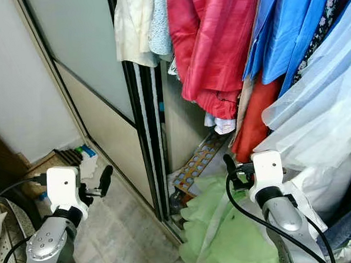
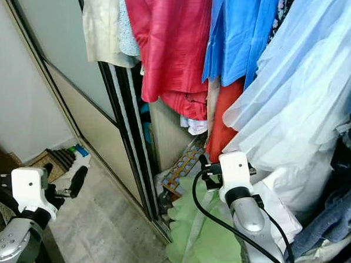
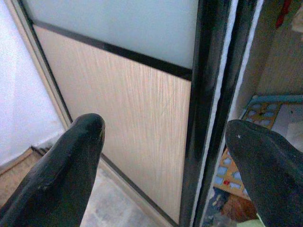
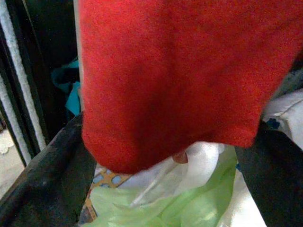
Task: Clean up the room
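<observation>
Two hands are raised at the wardrobe's black sliding-door edge (image 1: pixel 145 139). Left of it, the left hand (image 3: pixel 165 165) is spread wide and empty over bare floor. Right of it, the right hand (image 4: pixel 165 161) is parted around a fuzzy red garment's hem (image 4: pixel 175 80), over crumpled pale green fabric (image 1: pixel 228 229).

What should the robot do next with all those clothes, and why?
Probably lower the right gripper onto the green cloth: it lies heaped on the floor at the open wardrobe, and the fingers are open just above it.
</observation>
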### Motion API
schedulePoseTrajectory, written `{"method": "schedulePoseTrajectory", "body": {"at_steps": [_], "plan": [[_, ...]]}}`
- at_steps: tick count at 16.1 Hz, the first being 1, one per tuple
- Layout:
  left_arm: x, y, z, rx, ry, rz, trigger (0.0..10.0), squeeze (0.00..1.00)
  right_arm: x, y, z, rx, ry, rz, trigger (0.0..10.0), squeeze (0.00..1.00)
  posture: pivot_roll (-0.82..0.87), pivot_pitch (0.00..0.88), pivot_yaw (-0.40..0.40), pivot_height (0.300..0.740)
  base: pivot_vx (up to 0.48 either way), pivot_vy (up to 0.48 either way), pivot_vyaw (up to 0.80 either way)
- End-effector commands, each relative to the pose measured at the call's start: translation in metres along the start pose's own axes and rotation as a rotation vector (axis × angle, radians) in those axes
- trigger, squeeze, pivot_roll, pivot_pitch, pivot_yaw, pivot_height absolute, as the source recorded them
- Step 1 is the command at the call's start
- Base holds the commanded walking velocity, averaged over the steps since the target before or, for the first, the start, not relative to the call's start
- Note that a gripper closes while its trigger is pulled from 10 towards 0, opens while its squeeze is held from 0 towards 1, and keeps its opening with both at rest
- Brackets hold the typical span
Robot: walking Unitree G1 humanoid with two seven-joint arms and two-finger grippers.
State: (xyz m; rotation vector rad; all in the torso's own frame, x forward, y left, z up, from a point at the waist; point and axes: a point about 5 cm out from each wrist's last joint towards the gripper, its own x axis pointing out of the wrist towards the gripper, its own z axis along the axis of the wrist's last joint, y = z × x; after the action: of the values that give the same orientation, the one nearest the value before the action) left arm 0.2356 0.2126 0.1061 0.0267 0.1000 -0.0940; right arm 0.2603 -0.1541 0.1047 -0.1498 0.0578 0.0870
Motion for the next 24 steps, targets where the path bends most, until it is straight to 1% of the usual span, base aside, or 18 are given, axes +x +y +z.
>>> {"method": "schedulePoseTrajectory", "body": {"at_steps": [1,4,5,6,7,8,9,10,12,14,15,17,20,24], "plan": [[0.001,0.000,-0.001,0.019,0.015,-0.005,10.0,0.00,0.002,-0.001,0.000,0.004,-0.005,-0.018,10.0,0.00,0.03,0.000,0.046,0.740,0.000,0.000,0.00],[0.004,-0.003,-0.002,0.021,0.012,-0.009,10.0,0.00,0.009,-0.002,0.002,-0.008,-0.017,-0.011,10.0,0.00,0.02,0.000,0.017,0.740,0.000,0.000,0.00],[0.005,-0.002,-0.003,0.014,0.007,0.010,10.0,0.00,0.011,-0.003,0.004,-0.023,-0.022,0.002,10.0,0.00,0.02,0.000,0.002,0.740,0.000,0.000,0.00],[0.005,-0.001,-0.005,0.002,0.003,0.031,10.0,0.00,0.013,-0.002,0.008,-0.055,-0.034,0.032,10.0,0.00,0.02,0.000,-0.015,0.740,0.000,0.000,0.80],[0.003,-0.005,-0.009,-0.010,0.006,0.042,10.0,0.00,0.015,-0.003,0.007,-0.065,-0.033,0.045,10.0,0.00,0.03,0.000,-0.037,0.740,0.000,0.000,0.80],[0.002,-0.006,-0.010,-0.011,0.007,0.044,10.0,0.00,0.015,-0.003,0.006,-0.064,-0.031,0.045,10.0,0.00,0.03,0.000,-0.037,0.740,0.000,0.000,0.80],[-0.002,-0.011,-0.010,-0.025,0.007,0.047,10.0,0.00,0.016,-0.005,0.006,-0.065,-0.027,0.047,10.0,0.00,0.06,0.000,-0.054,0.740,0.000,0.000,0.80],[-0.007,-0.018,-0.012,-0.039,0.011,0.040,10.0,0.00,0.019,-0.003,0.005,-0.066,-0.022,0.068,10.0,0.00,0.07,0.000,-0.065,0.740,0.000,0.000,0.80],[-0.011,-0.020,-0.016,-0.052,0.021,0.038,10.0,0.00,0.020,0.002,0.003,-0.064,-0.014,0.089,10.0,0.00,0.07,0.000,-0.079,0.740,0.000,0.000,0.80],[-0.013,-0.018,-0.016,-0.065,0.019,0.045,10.0,0.00,0.018,0.005,0.003,-0.064,-0.009,0.110,10.0,0.00,0.06,0.000,-0.083,0.740,0.000,0.000,0.80],[-0.013,-0.018,-0.017,-0.093,0.018,0.044,10.0,0.00,0.017,0.006,0.003,-0.070,-0.008,0.121,10.0,0.00,0.05,0.000,-0.080,0.740,0.000,0.000,0.80],[-0.008,-0.023,-0.015,-0.085,0.014,0.029,10.0,0.00,0.018,-0.001,0.004,-0.076,-0.013,0.100,10.0,0.00,0.03,0.000,-0.073,0.740,0.000,0.000,0.80],[-0.004,-0.026,-0.014,-0.084,0.010,0.006,10.0,0.00,0.018,-0.003,0.004,-0.073,-0.011,0.092,10.0,0.00,0.03,0.000,-0.072,0.740,0.000,0.000,0.80],[-0.004,-0.021,-0.014,-0.054,0.014,0.023,10.0,0.00,0.020,0.000,0.005,-0.055,-0.016,0.086,10.0,0.00,0.04,0.000,-0.066,0.740,0.000,0.000,0.72]]}}
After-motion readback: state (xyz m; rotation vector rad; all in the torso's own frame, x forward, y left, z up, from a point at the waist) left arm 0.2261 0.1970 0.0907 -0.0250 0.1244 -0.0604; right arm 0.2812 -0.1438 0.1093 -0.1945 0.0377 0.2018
